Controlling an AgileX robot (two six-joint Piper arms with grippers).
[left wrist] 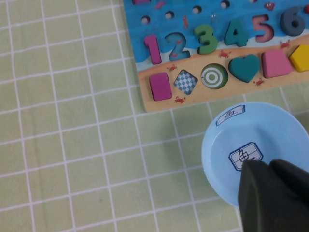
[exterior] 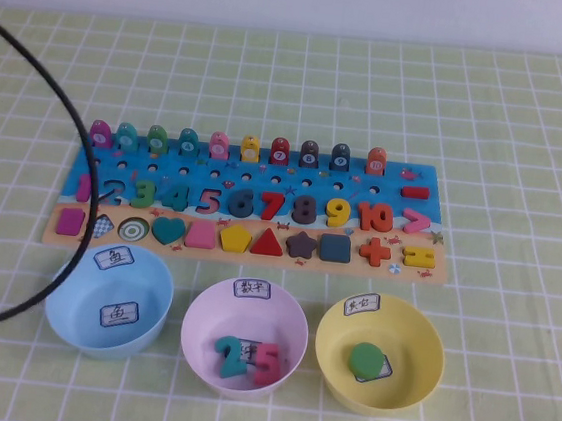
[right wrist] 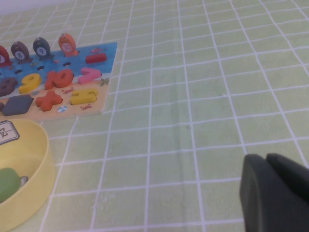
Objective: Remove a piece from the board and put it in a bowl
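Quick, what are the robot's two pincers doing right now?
Left pincer: closed, holding nothing, left of the light blue bowl.
Right pincer: closed, empty.

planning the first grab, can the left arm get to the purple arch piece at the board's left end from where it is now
Probably yes. The piece stands at the board's far left end, nothing over it. The left gripper, fingers shut, hangs left of the blue bowl. The right gripper sits off right.

Green checked tablecloth (exterior: 531, 126) carries board (exterior: 246, 252), blue bowl (exterior: 108, 303), pink bowl (exterior: 244, 335), yellow bowl (exterior: 379, 354).
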